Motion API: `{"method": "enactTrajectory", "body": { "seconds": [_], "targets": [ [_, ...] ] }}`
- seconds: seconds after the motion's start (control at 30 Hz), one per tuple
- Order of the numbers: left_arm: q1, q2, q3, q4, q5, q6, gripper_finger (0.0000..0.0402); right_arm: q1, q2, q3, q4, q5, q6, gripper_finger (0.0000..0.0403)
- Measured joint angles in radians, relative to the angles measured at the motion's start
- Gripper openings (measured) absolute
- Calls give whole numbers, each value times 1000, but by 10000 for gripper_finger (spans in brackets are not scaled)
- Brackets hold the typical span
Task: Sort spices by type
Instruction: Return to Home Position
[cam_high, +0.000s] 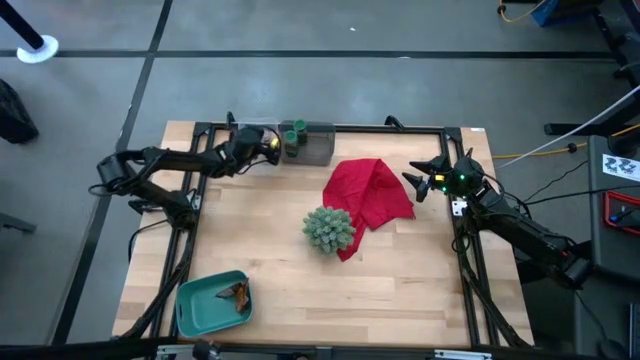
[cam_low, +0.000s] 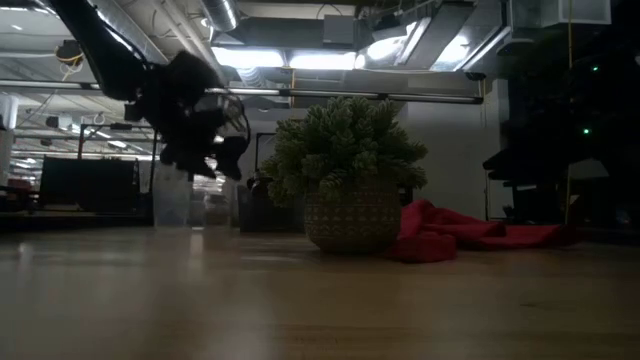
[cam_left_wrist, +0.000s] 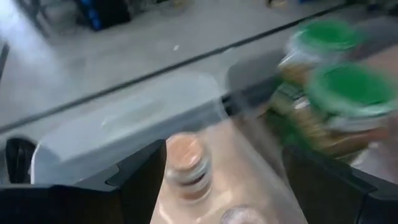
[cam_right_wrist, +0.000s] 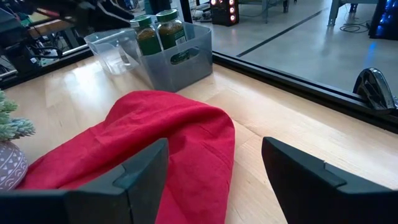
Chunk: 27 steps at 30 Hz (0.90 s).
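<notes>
My left gripper (cam_high: 266, 146) hangs open over a clear container (cam_right_wrist: 115, 46) at the table's far left. Inside that container stands a little tan-brown jar (cam_left_wrist: 186, 160), between and beyond my open fingers without touching them. Right beside it, a grey bin (cam_high: 318, 148) holds two jars with green lids (cam_left_wrist: 348, 87). Small orange and brown packets (cam_high: 232, 292) lie in a teal tray (cam_high: 195, 310) at the near left. My right gripper (cam_high: 424, 181) waits open at the table's right side, pointing at the red cloth (cam_right_wrist: 174, 143).
A spiky green ball plant (cam_high: 328, 228) in a woven pot stands mid-table. The red cloth (cam_high: 370, 190) lies crumpled just behind it toward the right. A black frame (cam_high: 320, 127) runs along the table's edges. Bare wood lies between the plant and the teal tray.
</notes>
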Motion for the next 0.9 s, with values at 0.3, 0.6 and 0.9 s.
{"method": "enactTrajectory", "body": {
  "seconds": [0.3,0.6,0.9],
  "targets": [
    [-77,-205,0,-12,-1,-8,300,0,0,0,0,0,0,257],
    [-175,-465,0,-114,23,-109,300,0,0,0,0,0,0,257],
    [-243,-690,0,-421,116,-32,300,0,0,0,0,0,0,257]
  ]
}}
